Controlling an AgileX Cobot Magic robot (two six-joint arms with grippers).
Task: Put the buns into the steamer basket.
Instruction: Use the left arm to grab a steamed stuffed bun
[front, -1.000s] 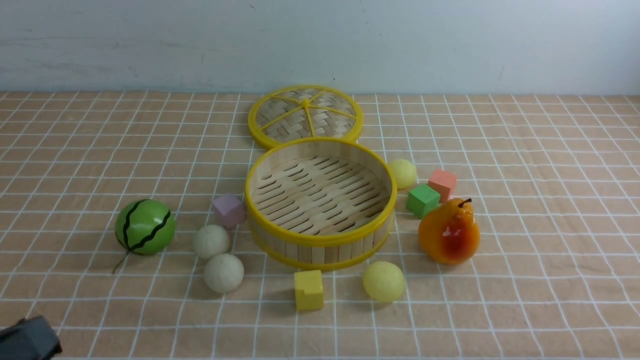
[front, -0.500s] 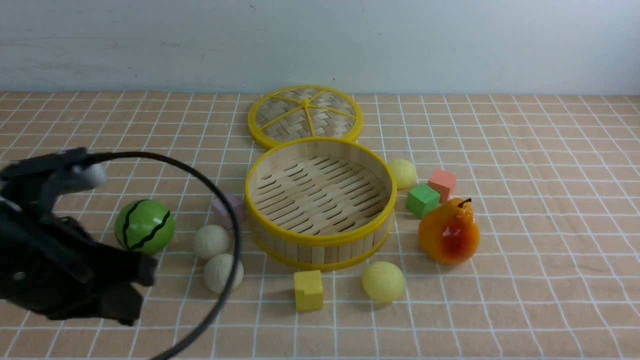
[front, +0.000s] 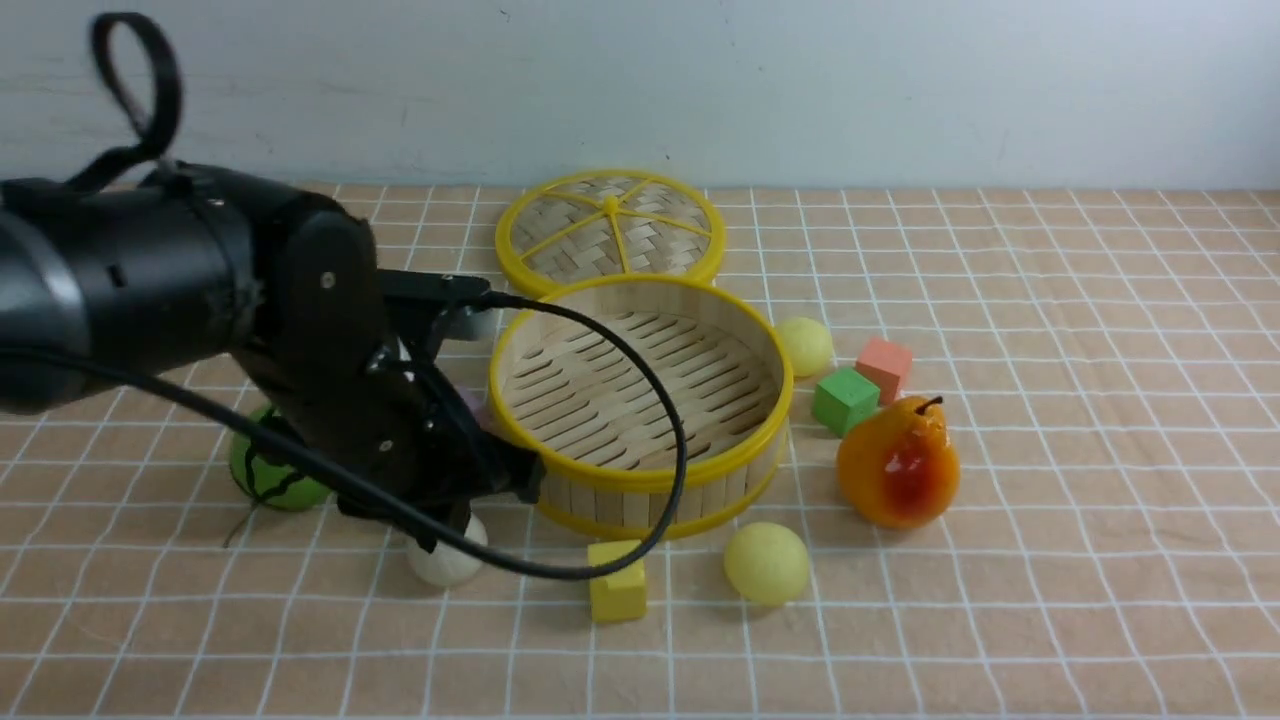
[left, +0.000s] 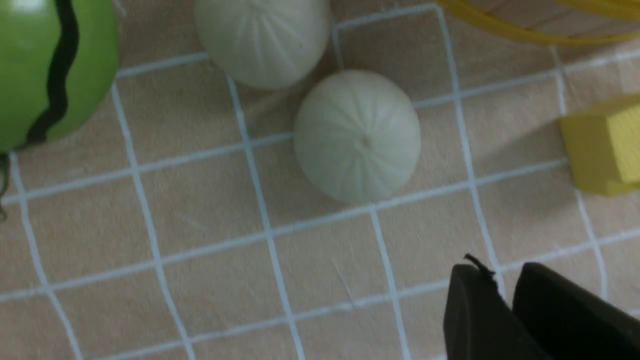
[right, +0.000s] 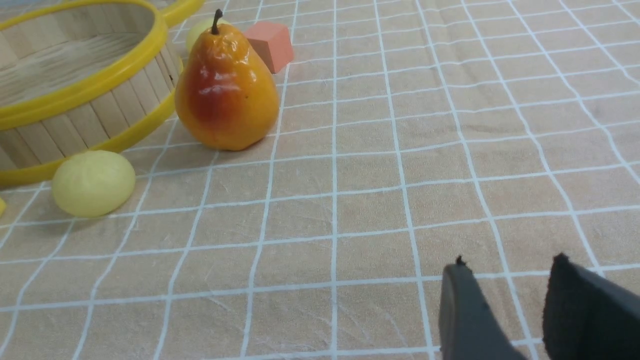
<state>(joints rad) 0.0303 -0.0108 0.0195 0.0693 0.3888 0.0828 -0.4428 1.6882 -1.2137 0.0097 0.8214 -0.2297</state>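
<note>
The left arm (front: 200, 290) is the biggest thing. It is black and hangs over the cloth (front: 1100, 600) on the left side of the basket (front: 620, 505). Its cable (front: 683, 440) loops across the front of the basket. The left gripper (left: 500, 280) is open just a crack, and nothing is between its 2 fingers (left: 470, 320).

The basket is round, with yellow rims and a wooden floor with slits. The lid (front: 610, 230) lies flat just behind the basket. The pear (front: 898, 465) stands near the basket's right side. The green striped ball (front: 265, 480) is on the basket's left side, half hidden by the arm.

All 4 buns lie on the cloth outside the basket. The white bun (left: 357, 135) is on the basket's left side, near the left gripper's tips but not touching them. The second white bun (left: 262, 40) sits just beside it, farther from the gripper. The yellow bun (front: 767, 562) is in front of the basket. The other yellow bun (front: 805, 346) sits just beside the basket's right wall.

The yellow cube (front: 617, 585) is in front of the basket. The green cube (front: 845, 400) and pink cube (front: 884, 366) are to its right.

The right gripper (right: 507, 280) is open and holds nothing. It is well apart from the basket, on its right.
</note>
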